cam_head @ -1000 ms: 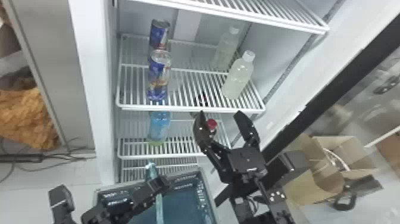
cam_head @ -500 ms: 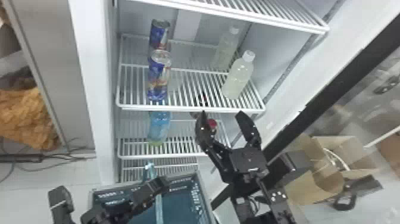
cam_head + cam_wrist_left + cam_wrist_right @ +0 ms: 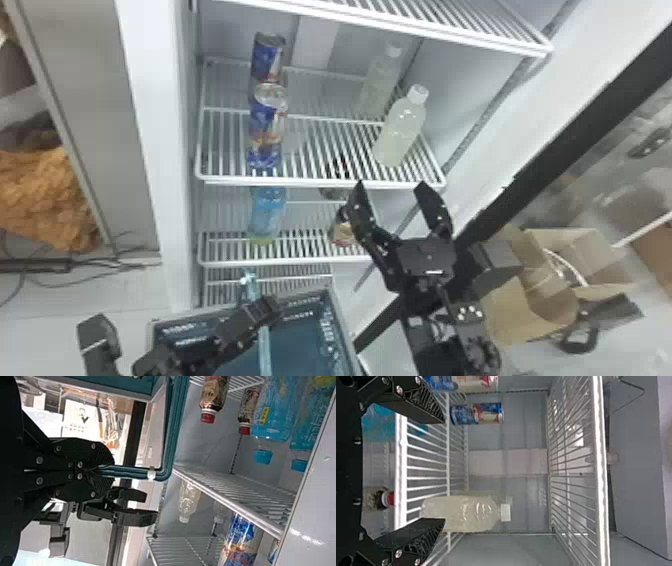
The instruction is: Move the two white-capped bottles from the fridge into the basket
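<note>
"Where do we stand with our two claws?"

"Our right claw [image 3: 391,186] is spread wide with nothing between its fingers. Our left claw [image 3: 104,470] is pinching the teal handle [image 3: 130,472] of the basket [image 3: 345,325], which sits below that claw."

"And the bottles?"

"Both are in the fridge. The front bottle [image 3: 400,132] stands on the shelf [image 3: 320,182] just beyond our right claw; the rear bottle [image 3: 382,75] is farther from the claw, behind the first."

"How will the front one handle?"

"It looks full, so we'd expect some heft. The clear plastic is probably a bit springy, and slick if chilled. Squeeze too hard and we might dent it; too lightly and it could slide out."

"Where do we take hold, then?"

"Around the body, near mid-height, rather than by the white cap [image 3: 505,512]. A hold up there could let the weight swing."

"Are we lined up?"

"Not quite. In the right wrist view it lies toward the claw's right-hand finger [image 3: 421,536], so we should shift right before going in, or we may tip it."
</note>
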Motion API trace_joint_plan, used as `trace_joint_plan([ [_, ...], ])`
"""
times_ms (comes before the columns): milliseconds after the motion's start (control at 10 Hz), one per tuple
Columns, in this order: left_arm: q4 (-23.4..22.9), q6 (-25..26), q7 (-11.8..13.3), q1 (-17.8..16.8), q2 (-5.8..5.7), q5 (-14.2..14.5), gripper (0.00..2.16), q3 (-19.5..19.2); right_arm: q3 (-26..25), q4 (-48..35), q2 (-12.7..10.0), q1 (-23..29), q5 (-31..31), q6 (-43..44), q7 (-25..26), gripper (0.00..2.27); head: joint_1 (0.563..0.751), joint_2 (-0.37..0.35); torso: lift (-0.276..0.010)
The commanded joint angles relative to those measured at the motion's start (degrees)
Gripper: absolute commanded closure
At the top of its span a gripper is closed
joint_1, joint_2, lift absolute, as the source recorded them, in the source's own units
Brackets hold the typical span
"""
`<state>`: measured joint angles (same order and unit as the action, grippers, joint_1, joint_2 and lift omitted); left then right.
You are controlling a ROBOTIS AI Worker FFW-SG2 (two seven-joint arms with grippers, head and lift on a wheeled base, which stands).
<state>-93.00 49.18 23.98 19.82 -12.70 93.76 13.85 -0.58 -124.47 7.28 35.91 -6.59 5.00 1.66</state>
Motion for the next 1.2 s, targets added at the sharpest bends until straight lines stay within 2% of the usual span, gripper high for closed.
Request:
trace_joint_plan([
  [0,-0.02,0.03,0.02,0.0,-0.04,0.04,1.17,-0.03,-1.48,1.22,-0.25,-2.03,1.0,-0.07,0.18,0.17,0.695,-0.35,0.0],
  [500,-0.02,0.03,0.02,0.14,-0.04,0.16,1.17,-0.03,-4.56,8.39,-0.16,-9.76,3.05,0.07,0.36,0.15,0.695,-0.35,0.0],
  [800,-0.02,0.03,0.02,-0.14,0.13,0.27,1.17,0.09,-6.05,15.7,-0.16,-15.39,3.51,3.16,-2.45,0.1,0.695,-0.35,0.0],
  [1100,-0.02,0.03,0.02,-0.28,0.04,0.39,1.17,0.32,-6.39,21.75,0.28,-21.57,3.85,4.99,-3.07,0.1,0.695,-0.35,0.0],
])
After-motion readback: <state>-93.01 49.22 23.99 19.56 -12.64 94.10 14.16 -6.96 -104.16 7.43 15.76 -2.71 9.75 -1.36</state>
